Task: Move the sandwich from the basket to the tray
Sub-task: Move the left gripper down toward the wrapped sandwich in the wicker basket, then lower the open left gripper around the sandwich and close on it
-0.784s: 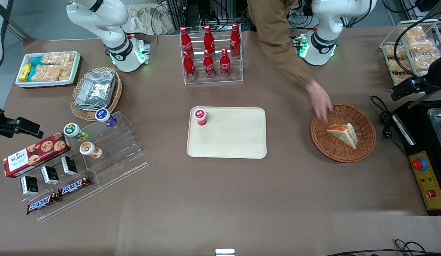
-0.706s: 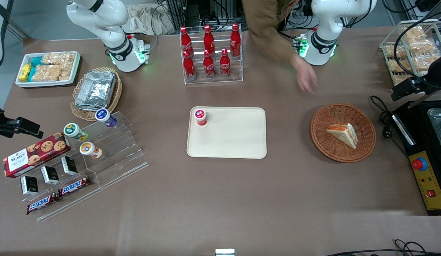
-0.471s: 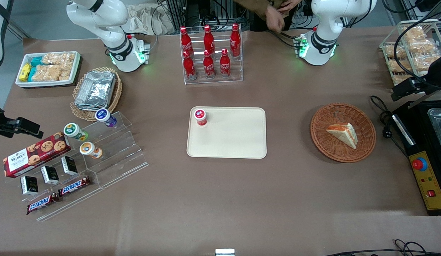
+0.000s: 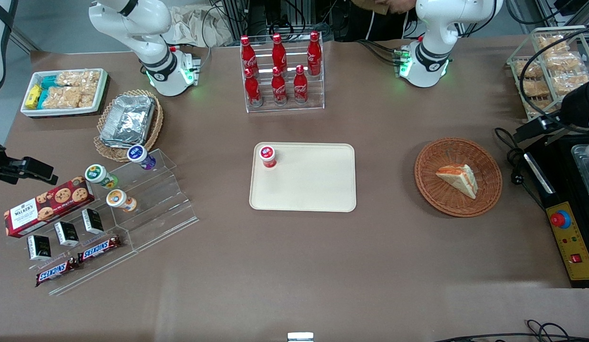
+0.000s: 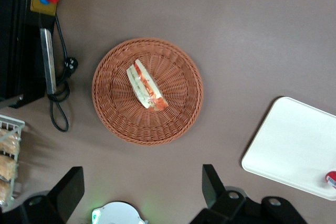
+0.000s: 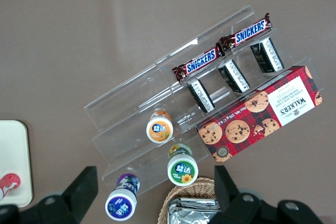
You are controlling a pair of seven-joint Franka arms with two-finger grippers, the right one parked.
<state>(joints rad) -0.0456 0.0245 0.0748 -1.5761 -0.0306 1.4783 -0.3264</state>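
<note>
The sandwich (image 4: 458, 179) lay inside the reddish-brown basket (image 4: 484, 156), toward the working arm's end of the counter (image 4: 323, 266). The end effector (image 5: 142, 195) hovered high above the counter with its fingers (image 5: 211, 182) spread wide and nothing between them. It was well apart from the sandwich (image 5: 146, 85), a little to the side of the basket (image 5: 178, 114). The cream tray (image 4: 318, 190) rested in the middle of the counter, and a small red-capped cup (image 4: 267, 156) stood on it in one corner.
</note>
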